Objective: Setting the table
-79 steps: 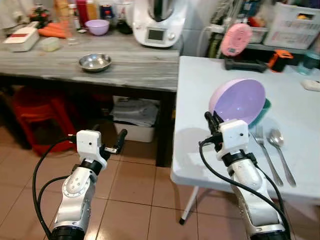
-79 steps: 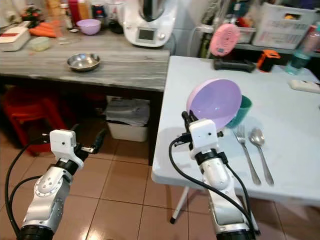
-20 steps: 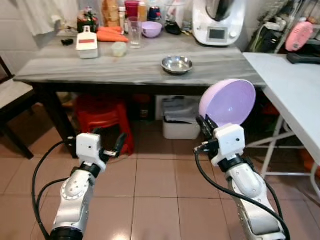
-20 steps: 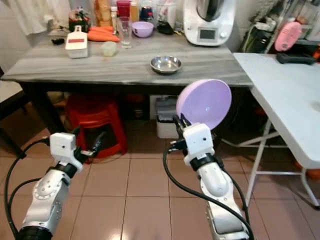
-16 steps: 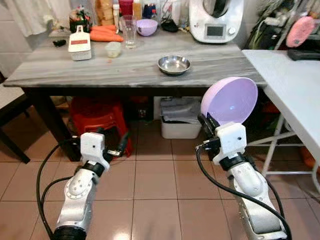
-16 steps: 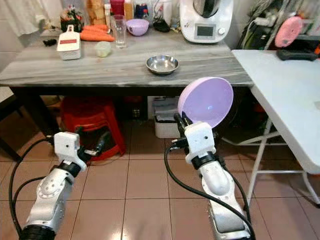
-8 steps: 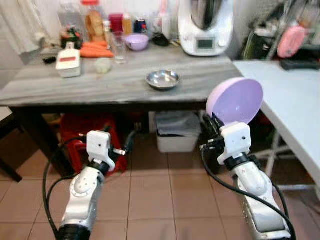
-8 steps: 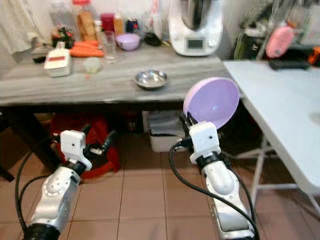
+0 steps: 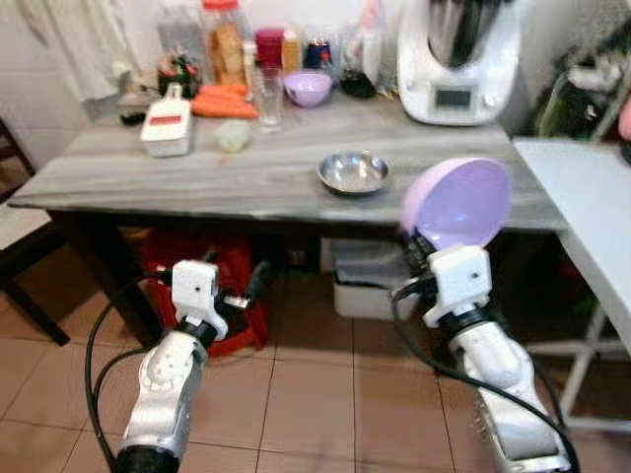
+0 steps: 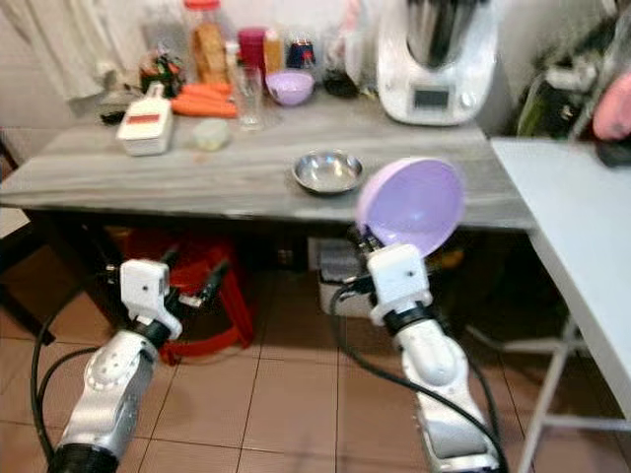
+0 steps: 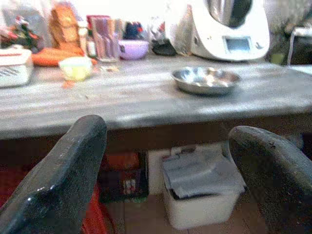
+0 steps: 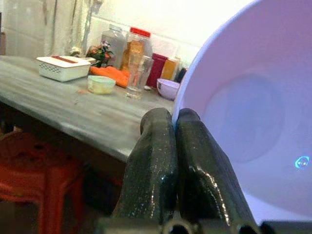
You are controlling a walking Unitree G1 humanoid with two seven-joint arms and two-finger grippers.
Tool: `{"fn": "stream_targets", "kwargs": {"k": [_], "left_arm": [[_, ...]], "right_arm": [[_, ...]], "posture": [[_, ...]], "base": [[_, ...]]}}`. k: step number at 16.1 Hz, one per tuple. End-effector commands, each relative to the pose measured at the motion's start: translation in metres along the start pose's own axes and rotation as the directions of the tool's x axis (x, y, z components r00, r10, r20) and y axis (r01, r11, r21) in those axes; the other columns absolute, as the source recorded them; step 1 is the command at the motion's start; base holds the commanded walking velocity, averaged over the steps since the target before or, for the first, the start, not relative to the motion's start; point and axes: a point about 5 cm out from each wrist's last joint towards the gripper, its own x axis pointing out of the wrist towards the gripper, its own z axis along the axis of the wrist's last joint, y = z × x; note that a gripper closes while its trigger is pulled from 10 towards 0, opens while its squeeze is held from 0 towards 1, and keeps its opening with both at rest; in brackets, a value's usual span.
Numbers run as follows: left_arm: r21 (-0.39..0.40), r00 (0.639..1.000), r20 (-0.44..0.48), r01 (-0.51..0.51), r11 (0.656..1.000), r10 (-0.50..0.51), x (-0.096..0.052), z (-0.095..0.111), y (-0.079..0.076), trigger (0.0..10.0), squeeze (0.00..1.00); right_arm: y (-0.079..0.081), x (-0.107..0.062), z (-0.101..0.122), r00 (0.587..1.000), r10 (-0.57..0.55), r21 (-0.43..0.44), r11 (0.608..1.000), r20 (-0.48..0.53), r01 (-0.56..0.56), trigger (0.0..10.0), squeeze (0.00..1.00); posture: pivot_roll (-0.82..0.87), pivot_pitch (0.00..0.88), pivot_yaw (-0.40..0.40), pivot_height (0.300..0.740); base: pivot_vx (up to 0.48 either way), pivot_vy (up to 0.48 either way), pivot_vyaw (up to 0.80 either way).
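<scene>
Nearest the camera, the right gripper [image 10: 367, 240] is clenched on the rim of a lilac plastic bowl [image 10: 412, 206] — in the right wrist view its two black fingers [image 12: 157, 170] press flat together with the bowl's edge pinched between them. The bowl is carried in the air, tilted so its hollow faces up and back toward the robot, in front of the edge of the grey wooden table [image 9: 128, 175] and not resting on anything. The left gripper [image 9: 246, 288] hangs lower, in front of the red plastic stool [image 9: 237, 288] under the table, its fingers spread apart and holding nothing.

On the grey table beyond, a small steel bowl [image 9: 353, 172] sits near the front edge, just past the carried bowl. Farther back are a white box grater [image 9: 166, 131], a pale green cup [image 9: 234, 135], carrots [image 9: 227, 101], a drinking glass [image 9: 266, 97], a small purple bowl [image 9: 309, 87] and a white kitchen machine [image 9: 457, 59]. A white folding table [image 9: 593, 217] runs along the robot's right side (its far part is cut off by the frame).

The step in hand looks like a carry — the bowl is gripped and the robot faces the grey table, so this is likely where it is to be set. The next move calls for levelling the bowl, lowering it onto a bare stretch of the tabletop away from the steel bowl, and only then parting the fingers.
</scene>
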Motion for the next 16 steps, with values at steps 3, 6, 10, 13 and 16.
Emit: {"fn": "stream_targets", "kwargs": {"k": [3, 6, 10, 13, 16], "left_arm": [[0.017, 1.0, 0.003, -0.003, 1.0, 0.003, 0.0008, 0.003, 0.0048, 10.0, 0.0], [0.014, 1.0, 0.004, 0.003, 1.0, -0.003, 0.0015, 0.0029, 0.0029, 10.0, 0.0], [0.009, 1.0, 0.005, 0.008, 1.0, -0.008, 0.0018, 0.0025, 0.0013, 10.0, 0.0], [0.008, 1.0, 0.002, 0.011, 1.0, -0.011, 0.001, 0.0017, 0.0004, 10.0, 0.0], [0.007, 1.0, 0.003, 0.013, 1.0, -0.013, 0.0012, 0.0017, -0.0001, 10.0, 0.0]], "right_arm": [[0.005, 0.0028, 0.0078, 0.999, 0.018, 0.0, 1.0, 0.035, -0.018, 10.0, 0.0], [0.0036, 0.0022, 0.0082, 0.999, 0.01, -0.001, 1.0, 0.035, -0.01, 10.0, 0.0], [0.0015, 0.0018, 0.0061, 1.0, -0.007, 0.005, 1.0, 0.021, 0.007, 10.0, 0.0], [0.0016, 0.0021, 0.0062, 1.0, -0.004, 0.004, 1.0, 0.022, 0.004, 10.0, 0.0], [0.002, 0.0026, 0.0063, 1.0, 0.0, 0.001, 1.0, 0.023, 0.0, 10.0, 0.0]], "posture": [[-0.01, 0.0, -0.005, 0.74], [-0.02, 0.0, -0.004, 0.74], [-0.02, 0.0, -0.009, 0.74], [-0.02, 0.0, -0.01, 0.74], [-0.02, 0.0, -0.012, 0.74]], "base": [[0.336, 0.0, 0.16], [0.335, 0.0, 0.65], [0.333, 0.0, 0.0], [0.331, 0.0, 0.0], [0.331, 0.0, 0.0]]}}
